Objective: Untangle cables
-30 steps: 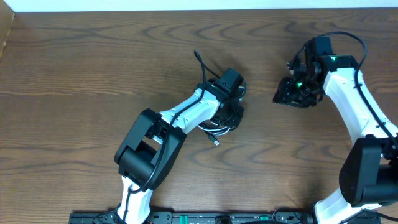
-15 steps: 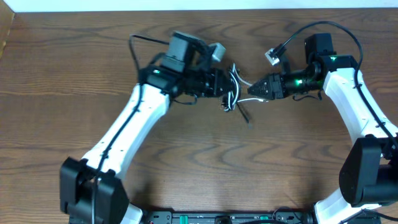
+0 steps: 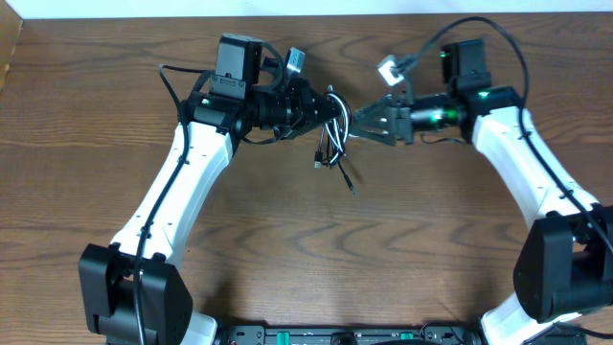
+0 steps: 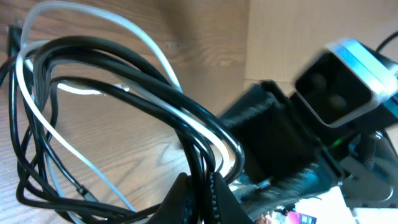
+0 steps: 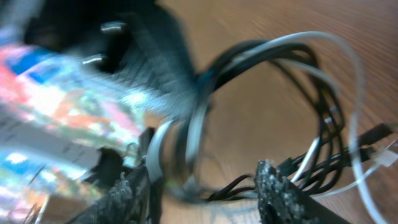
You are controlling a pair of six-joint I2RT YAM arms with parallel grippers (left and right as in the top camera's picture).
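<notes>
Where the two arms meet above the far middle of the wooden table (image 3: 96, 105), the left arm (image 3: 182, 192) reaches in from the left and the right arm (image 3: 522, 163) from the right, their tips near each other. The left gripper (image 3: 324, 108) has its jaws pinched together on the cables (image 3: 335, 139); in the left wrist view several strands run down into the narrow gap between its fingers (image 4: 180, 198). The right gripper (image 3: 360, 120) faces it just beside the bundle, jaws spread wide, and in the blurred right wrist view the loops lie ahead of and between its fingers (image 5: 277, 190). The bundle is a loose, overlapping coil, with the black cable (image 4: 93, 42) wound through the white cable (image 4: 149, 43). One dark loose end (image 3: 351, 186) trails out below the coil.
</notes>
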